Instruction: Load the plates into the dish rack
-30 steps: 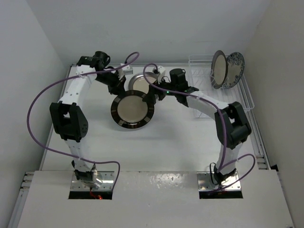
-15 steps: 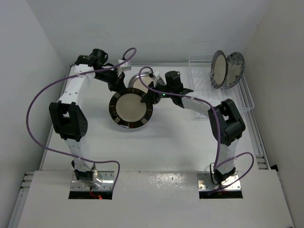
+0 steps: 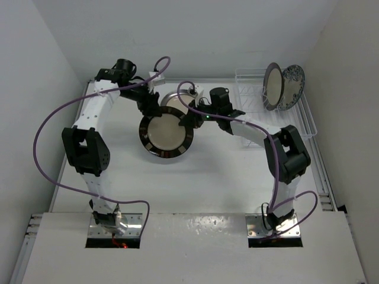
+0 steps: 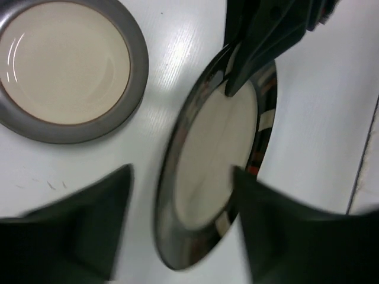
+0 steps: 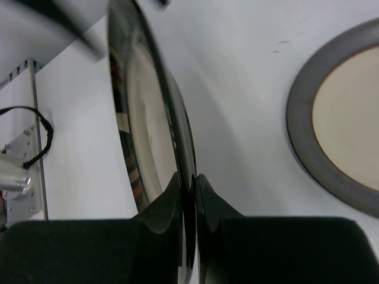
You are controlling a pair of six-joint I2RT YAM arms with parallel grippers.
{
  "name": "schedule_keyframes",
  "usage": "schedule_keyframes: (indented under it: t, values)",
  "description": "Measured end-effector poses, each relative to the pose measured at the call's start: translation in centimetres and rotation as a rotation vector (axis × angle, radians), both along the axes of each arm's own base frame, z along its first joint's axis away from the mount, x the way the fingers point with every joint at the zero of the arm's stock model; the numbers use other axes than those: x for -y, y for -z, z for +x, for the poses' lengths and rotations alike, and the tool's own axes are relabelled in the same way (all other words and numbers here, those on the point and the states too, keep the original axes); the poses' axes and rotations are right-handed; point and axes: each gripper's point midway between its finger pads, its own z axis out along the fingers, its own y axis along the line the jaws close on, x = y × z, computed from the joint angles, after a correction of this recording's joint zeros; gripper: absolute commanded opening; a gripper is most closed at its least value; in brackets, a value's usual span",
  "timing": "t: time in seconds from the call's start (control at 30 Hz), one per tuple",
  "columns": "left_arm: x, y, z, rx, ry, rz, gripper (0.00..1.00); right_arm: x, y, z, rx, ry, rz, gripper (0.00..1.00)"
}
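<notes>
The right end effector (image 5: 188,180) is clamped on the rim of the striped plate (image 3: 166,135), holding it tilted over the tabletop (image 3: 207,171). The left end effector (image 4: 180,174) has its fingers apart, straddling the plate's opposite edge. A grey-rimmed plate (image 4: 65,68) lies flat just beside. A cream plate (image 3: 273,86) and a floral plate (image 3: 293,80) stand in the rack (image 3: 308,121).

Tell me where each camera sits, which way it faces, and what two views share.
Top external: above, behind the bases, looking down on left arm, right arm, dish rack.
Left wrist: on the left arm, looking down past its open left claw at the striped-rim plate.
Right wrist: along the right claw, clamped on that plate's rim.
Shared: both wrist views show the grey-rimmed plate.
</notes>
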Motion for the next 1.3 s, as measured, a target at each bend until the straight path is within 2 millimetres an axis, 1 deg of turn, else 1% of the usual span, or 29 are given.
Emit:
schedule_keyframes:
  t: [0.03, 0.1, 0.13, 0.17, 0.23, 0.27, 0.33, 0.4, 0.43, 0.5, 0.53, 0.57, 0.6, 0.63, 0.7, 0.73, 0.83, 0.9, 0.97, 1.13, 1.23, 1.3]
  values:
    - [0.0, 0.0, 0.2, -0.003, -0.014, 0.002, 1.0, 0.2, -0.1, 0.1, -0.008, 0.021, -0.006, 0.0]
    - [-0.3, -0.2, 0.8, -0.015, -0.064, 0.006, 1.0, 1.2, -0.6, 0.8, -0.008, 0.081, -0.022, 0.0]
    - [-0.6, -0.3, 1.3, -0.021, -0.105, 0.013, 1.0, 1.9, -1.1, 1.4, -0.005, 0.119, -0.03, 0.0]
    - [-1.0, -0.6, 2.0, -0.016, -0.144, 0.018, 1.0, 2.8, -1.6, 1.9, -0.002, 0.155, -0.035, 0.0]
    - [-2.4, -1.5, 3.9, 0.013, -0.25, 0.032, 1.0, 5.2, -3.2, 3.3, 0.013, 0.253, -0.047, 0.0]
    - [-3.2, -2.3, 4.8, 0.029, -0.306, 0.034, 1.0, 6.4, -4.1, 4.1, 0.024, 0.304, -0.053, 0.0]
    - [-5.7, -4.3, 7.0, 0.084, -0.441, 0.041, 1.0, 9.7, -6.4, 6.0, 0.059, 0.428, -0.063, 0.0]
    - [-8.6, -6.7, 9.0, 0.153, -0.576, 0.045, 1.0, 13.1, -8.9, 7.9, 0.111, 0.555, -0.078, 0.0]
    - [-10.0, -7.6, 9.7, 0.185, -0.634, 0.051, 1.0, 15.2, -10.4, 8.9, 0.147, 0.631, -0.092, 0.0]
    - [-12.4, -8.4, 10.4, 0.215, -0.728, 0.066, 1.0, 19.2, -13.3, 10.5, 0.215, 0.773, -0.113, 0.0]
    - [-13.5, -8.5, 10.5, 0.218, -0.768, 0.074, 1.0, 21.2, -14.7, 11.2, 0.25, 0.842, -0.123, 0.0]
    - [-14.1, -8.3, 10.4, 0.214, -0.793, 0.08, 1.0, 23.2, -16.2, 11.9, 0.285, 0.91, -0.133, 0.0]
    - [-14.5, -7.8, 10.3, 0.202, -0.809, 0.087, 1.0, 25.1, -17.1, 12.3, 0.316, 0.979, -0.155, 0.0]
    - [-14.6, -7.2, 10.1, 0.184, -0.817, 0.092, 1.0, 27.6, -18.7, 12.8, 0.357, 1.056, -0.169, 0.0]
    - [-14.5, -5.7, 9.7, 0.14, -0.821, 0.101, 1.0, 31.0, -20.4, 13.2, 0.418, 1.165, -0.228, 0.0]
    - [-14.5, -5.1, 9.5, 0.122, -0.822, 0.105, 1.0, 32.7, -21.2, 13.5, 0.448, 1.214, -0.267, 0.0]
    - [-14.4, -4.2, 9.2, 0.093, -0.822, 0.111, 1.0, 35.6, -22.5, 14.4, 0.512, 1.301, -0.368, 0.0]
    - [-14.4, -4.1, 9.2, 0.091, -0.822, 0.111, 1.0, 36.7, -22.3, 15.3, 0.536, 1.334, -0.433, 0.0]
    - [-14.4, -4.0, 9.2, 0.091, -0.822, 0.111, 1.0, 37.4, -21.3, 16.1, 0.544, 1.347, -0.488, 0.0]
    - [-14.4, -3.3, 9.1, 0.073, -0.821, 0.112, 1.0, 38.4, -16.9, 17.7, 0.517, 1.331, -0.632, 0.0]
    - [-14.3, -2.9, 8.9, 0.062, -0.819, 0.114, 1.0, 39.2, -14.5, 18.0, 0.499, 1.323, -0.703, 0.0]
    - [-14.3, -2.8, 8.9, 0.06, -0.818, 0.113, 1.0, 39.6, -13.3, 18.0, 0.485, 1.312, -0.734, 0.0]
